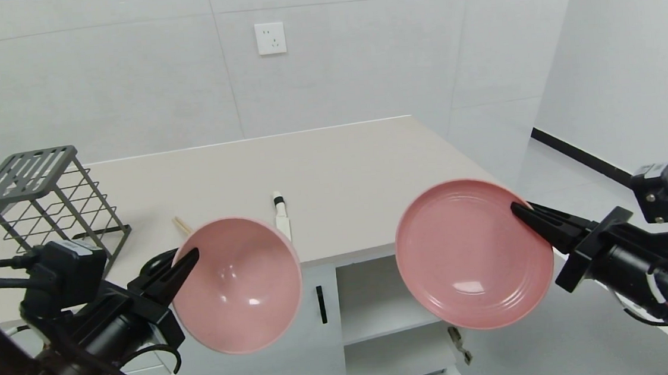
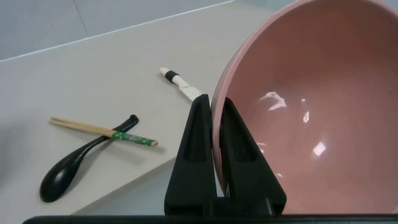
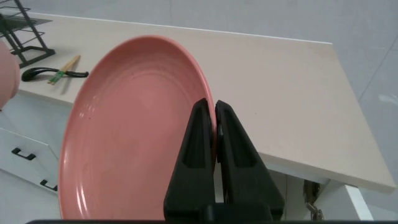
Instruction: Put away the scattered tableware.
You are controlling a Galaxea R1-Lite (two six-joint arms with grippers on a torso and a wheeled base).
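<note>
My left gripper (image 1: pixel 191 256) is shut on the rim of a pink bowl (image 1: pixel 237 284), held tilted in the air in front of the counter; the wrist view shows the fingers (image 2: pixel 200 124) pinching the bowl (image 2: pixel 311 106). My right gripper (image 1: pixel 517 209) is shut on the rim of a pink plate (image 1: pixel 470 254), also held tilted in front of the counter edge, above the open cabinet; the plate (image 3: pixel 130 124) stands on edge in the right wrist view. On the counter lie a black spoon (image 2: pixel 78 168), a pair of chopsticks (image 2: pixel 102 132) across it, and a white utensil (image 1: pixel 280 214).
A dark wire rack (image 1: pixel 43 198) stands at the counter's (image 1: pixel 356 168) left. Below the counter, an open cabinet (image 1: pixel 380 315) shows white shelves, with a closed door and black handle (image 1: pixel 321 305) beside it. A tiled wall with a socket (image 1: pixel 270 38) lies behind.
</note>
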